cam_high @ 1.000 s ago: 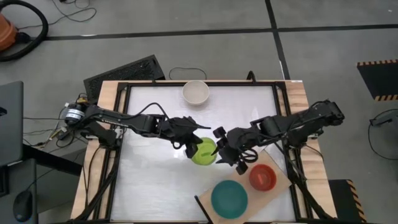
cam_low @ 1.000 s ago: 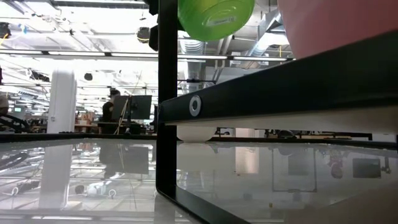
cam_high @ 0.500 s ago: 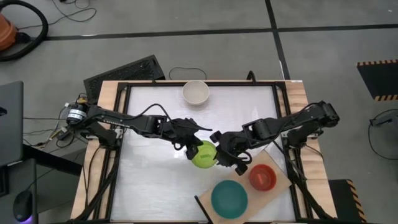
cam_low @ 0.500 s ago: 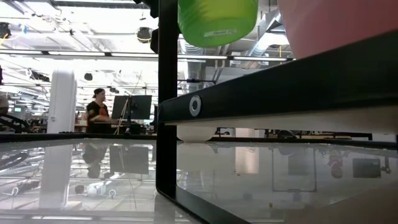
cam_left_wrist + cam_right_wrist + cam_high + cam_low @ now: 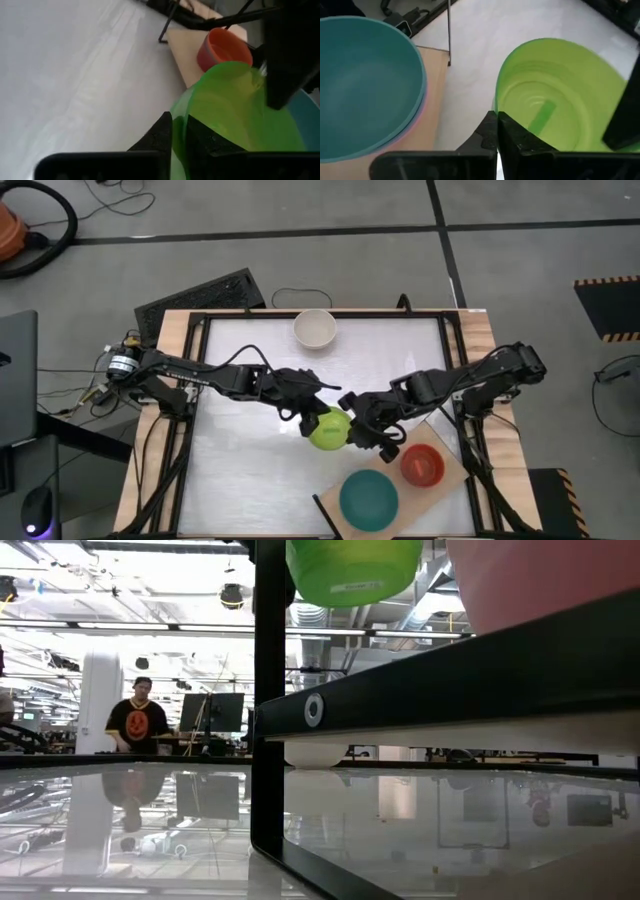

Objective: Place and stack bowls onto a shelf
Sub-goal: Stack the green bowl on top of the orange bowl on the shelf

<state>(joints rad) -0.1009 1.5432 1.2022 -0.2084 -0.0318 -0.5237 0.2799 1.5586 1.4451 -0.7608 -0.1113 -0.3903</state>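
Note:
A lime green bowl point(image 5: 328, 428) hangs above the middle of the table, high in the low view point(image 5: 350, 570). My left gripper point(image 5: 307, 420) is shut on its left rim and my right gripper point(image 5: 351, 428) on its right rim. A dark teal bowl point(image 5: 368, 498) sits nested in a pink bowl point(image 5: 422, 117) on the light-wood shelf point(image 5: 447, 442) at the near right. A red bowl point(image 5: 422, 465) stands on the shelf beside it. A cream-white bowl point(image 5: 314, 328) stands on its base at the table's far edge. My left gripper pinches the lime green bowl's rim point(image 5: 181, 107) on its left side, one finger inside the bowl and one outside. The fingers come from the table's left. The bowl is lifted clear of the table. My right gripper pinches the opposite rim point(image 5: 496, 102) between its two fingers, one inside and one outside. It comes from the table's right. The bowl hangs between the two grippers, its opening up.
A black frame point(image 5: 200, 380) runs around the white tabletop, and one of its posts point(image 5: 268, 700) stands close in the low view. A person point(image 5: 135, 725) stands in the room beyond the table.
My right gripper has moved down onto the lime green bowl and shut on its right rim. My left gripper has kept its hold, and the bowl stays lifted. The person in the background has walked toward the left.

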